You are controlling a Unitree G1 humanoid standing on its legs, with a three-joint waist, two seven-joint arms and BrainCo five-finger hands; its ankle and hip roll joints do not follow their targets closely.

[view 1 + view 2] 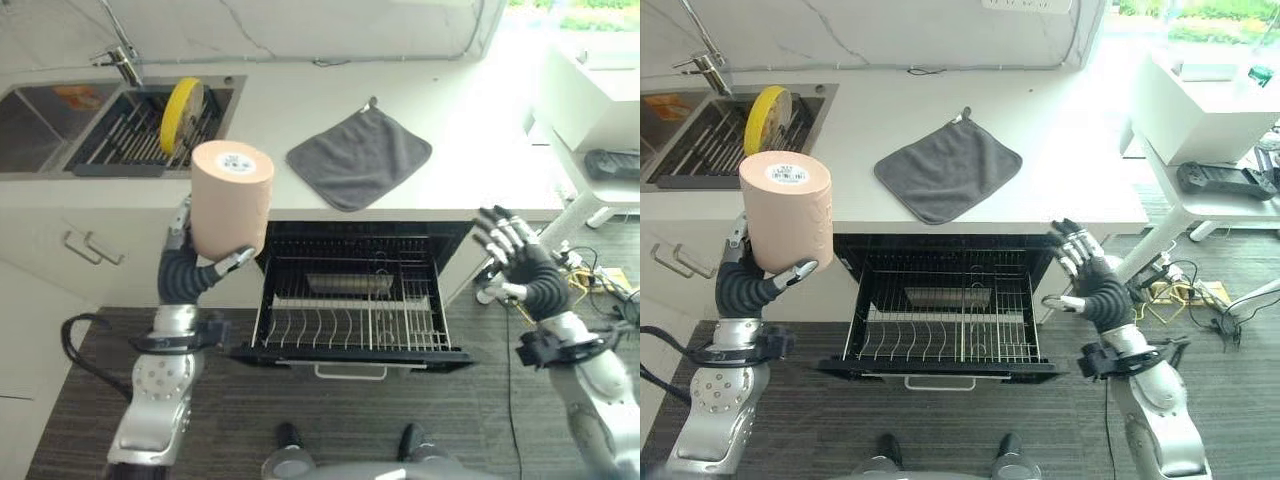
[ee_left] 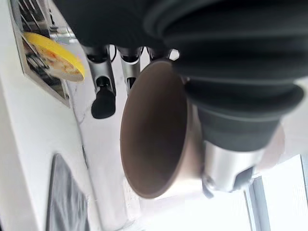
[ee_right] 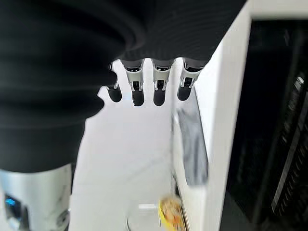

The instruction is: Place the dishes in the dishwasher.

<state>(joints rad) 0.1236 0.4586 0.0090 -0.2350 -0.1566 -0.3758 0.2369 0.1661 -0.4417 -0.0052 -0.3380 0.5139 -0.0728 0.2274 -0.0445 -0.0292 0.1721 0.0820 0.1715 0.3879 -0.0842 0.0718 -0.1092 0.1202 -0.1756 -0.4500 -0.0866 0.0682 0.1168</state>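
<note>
My left hand is curled round a tall peach cup, base up and bearing a round label, held in front of the counter edge to the left of the open dishwasher. The cup's dark inside faces the left wrist view. The dishwasher's pulled-out wire rack has rows of tines and a small dark tray at its back. A yellow plate stands on edge in the sink's drying rack. Level with the rack's right side, my right hand hovers with fingers straight and nothing in it.
A grey cloth lies on the white counter above the dishwasher. The sink with its faucet is at the far left. A white side table with a black device stands to the right, above cables on the floor.
</note>
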